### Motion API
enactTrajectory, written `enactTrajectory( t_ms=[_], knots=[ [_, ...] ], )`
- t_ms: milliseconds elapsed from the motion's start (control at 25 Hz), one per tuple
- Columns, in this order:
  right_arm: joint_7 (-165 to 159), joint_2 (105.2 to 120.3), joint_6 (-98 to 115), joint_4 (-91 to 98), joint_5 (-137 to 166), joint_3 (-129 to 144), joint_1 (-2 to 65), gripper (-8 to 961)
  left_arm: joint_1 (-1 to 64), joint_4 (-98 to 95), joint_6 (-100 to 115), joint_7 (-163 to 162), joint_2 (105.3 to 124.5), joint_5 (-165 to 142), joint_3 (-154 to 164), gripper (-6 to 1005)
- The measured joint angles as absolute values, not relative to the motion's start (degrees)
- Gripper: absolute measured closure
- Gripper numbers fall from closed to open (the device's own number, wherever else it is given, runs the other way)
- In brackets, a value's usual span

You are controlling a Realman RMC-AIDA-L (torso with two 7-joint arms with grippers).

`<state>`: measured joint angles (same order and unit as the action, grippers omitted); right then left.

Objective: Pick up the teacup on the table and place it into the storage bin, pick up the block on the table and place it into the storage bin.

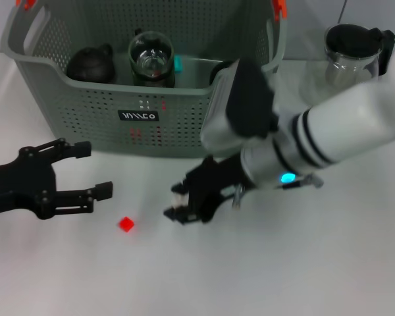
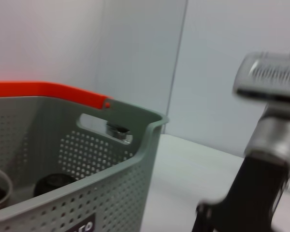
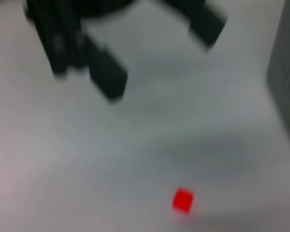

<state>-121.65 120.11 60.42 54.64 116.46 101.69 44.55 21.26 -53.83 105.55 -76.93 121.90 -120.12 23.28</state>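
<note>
The small red block (image 1: 126, 224) on the white bench (image 1: 283, 263) looks light, rigid — pinch its flat sides. The right hand (image 1: 178, 204), at its three o'clock, is spread apart and empty.

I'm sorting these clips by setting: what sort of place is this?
Probably a lab or test bench, not a home: a bare white tabletop against plain pale walls, holding only a grey perforated plastic storage bin, a small red block and a glass teapot with black lid.
</note>
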Motion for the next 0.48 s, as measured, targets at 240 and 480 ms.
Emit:
enactTrajectory(
  t_ms=[240,480],
  knots=[
    [-122.7,120.16,71.4,69.1,116.4,84.3,41.8,507,20.4,-53.9,105.8,-76.2,121.83,-120.2,20.4,53],
    [-124.4,119.9,75.1,73.7,108.7,64.0,46.3,509,20.9,-53.7,106.4,-76.2,121.87,-120.2,21.2,53]
  ],
)
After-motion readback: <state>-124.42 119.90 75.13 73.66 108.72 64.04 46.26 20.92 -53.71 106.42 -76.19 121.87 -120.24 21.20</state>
